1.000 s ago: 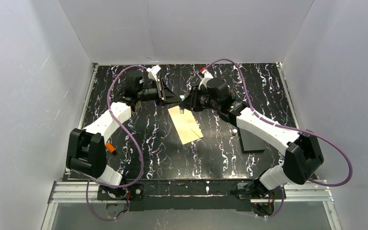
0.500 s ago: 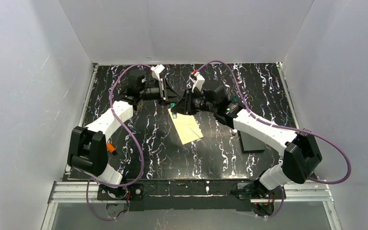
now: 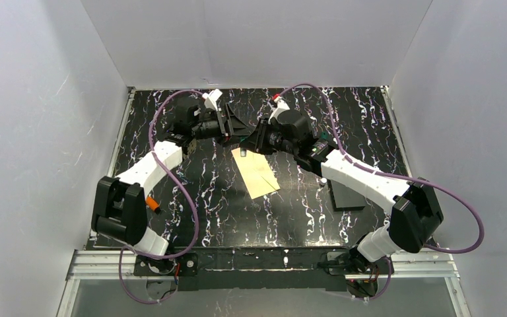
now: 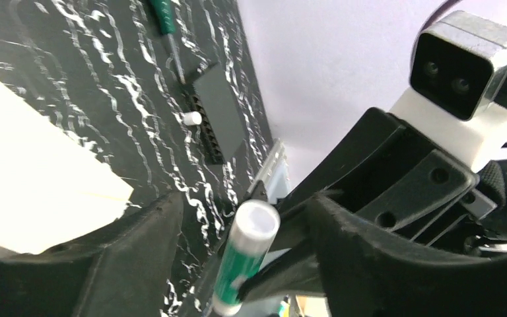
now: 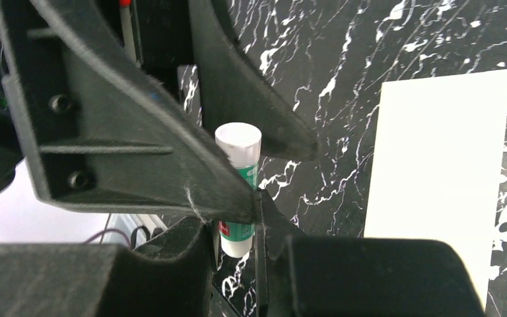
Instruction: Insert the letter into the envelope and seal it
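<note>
At the upper centre of the top view, I see my right claw (image 5: 234,228) clamped on the glue stick (image 5: 239,178), my left claw (image 4: 244,211) spread apart around its white end, and the envelope (image 3: 259,173) flat on the worktop (image 3: 198,198) just below.

My left gripper (image 3: 236,129) and right gripper (image 3: 257,140) meet nearly tip to tip over the far middle of the black marbled table (image 3: 191,198), just above the far end of the cream envelope (image 3: 259,175), which lies flat. A dark block (image 3: 346,196) sits near my right forearm.

2 white-and-black arms (image 3: 146,165), purple cables (image 3: 482,228)
</note>
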Robot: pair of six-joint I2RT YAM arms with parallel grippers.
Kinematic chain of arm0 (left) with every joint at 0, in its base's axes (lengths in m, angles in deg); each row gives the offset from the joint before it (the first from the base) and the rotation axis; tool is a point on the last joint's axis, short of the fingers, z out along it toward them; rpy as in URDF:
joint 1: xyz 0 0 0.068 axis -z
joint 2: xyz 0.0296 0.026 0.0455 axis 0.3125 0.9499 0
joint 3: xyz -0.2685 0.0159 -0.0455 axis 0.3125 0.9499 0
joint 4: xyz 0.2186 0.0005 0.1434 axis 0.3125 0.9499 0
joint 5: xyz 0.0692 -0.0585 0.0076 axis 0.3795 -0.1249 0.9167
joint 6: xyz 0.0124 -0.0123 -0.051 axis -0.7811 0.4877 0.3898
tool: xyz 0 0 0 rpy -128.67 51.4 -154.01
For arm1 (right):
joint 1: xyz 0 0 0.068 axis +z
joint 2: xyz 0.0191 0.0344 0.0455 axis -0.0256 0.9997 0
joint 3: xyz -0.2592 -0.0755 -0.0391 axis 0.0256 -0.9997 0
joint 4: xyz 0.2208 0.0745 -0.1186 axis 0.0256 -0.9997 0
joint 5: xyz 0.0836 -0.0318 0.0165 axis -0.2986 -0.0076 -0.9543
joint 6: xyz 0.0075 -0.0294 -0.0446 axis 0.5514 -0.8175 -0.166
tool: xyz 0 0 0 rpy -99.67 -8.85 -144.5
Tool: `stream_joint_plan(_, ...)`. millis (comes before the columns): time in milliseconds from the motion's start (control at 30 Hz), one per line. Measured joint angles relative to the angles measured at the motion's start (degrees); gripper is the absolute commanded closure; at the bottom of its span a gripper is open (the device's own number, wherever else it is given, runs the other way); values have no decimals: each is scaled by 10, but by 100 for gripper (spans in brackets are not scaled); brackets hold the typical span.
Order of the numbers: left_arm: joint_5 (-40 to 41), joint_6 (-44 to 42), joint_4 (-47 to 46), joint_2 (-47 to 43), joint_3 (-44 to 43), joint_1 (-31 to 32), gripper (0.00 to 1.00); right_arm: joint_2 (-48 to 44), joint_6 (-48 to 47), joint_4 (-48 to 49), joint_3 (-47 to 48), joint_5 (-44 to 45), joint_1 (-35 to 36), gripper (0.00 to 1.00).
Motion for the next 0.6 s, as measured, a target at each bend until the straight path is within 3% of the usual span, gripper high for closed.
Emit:
stream_joint_plan(100,46,6,9,-23,20,-11,14,0,28,0,-2,40,0,88)
stream_joint_plan(167,77,4,27,-41,28,-25,13,0,56,-1,-2,68,-1,87)
stream_joint_plan(300,129,-27,76,-64,25,-46,19,0,130,-8,-2,119,-4,87)
stream_joint_plan(367,139,-40,91,-67,25,-47,26,5,162,-14,-2,135,-7,87)
stream_joint_plan(600,86,-64,99,-56,25,-38,31,40,229,-18,17,144,-9,86)
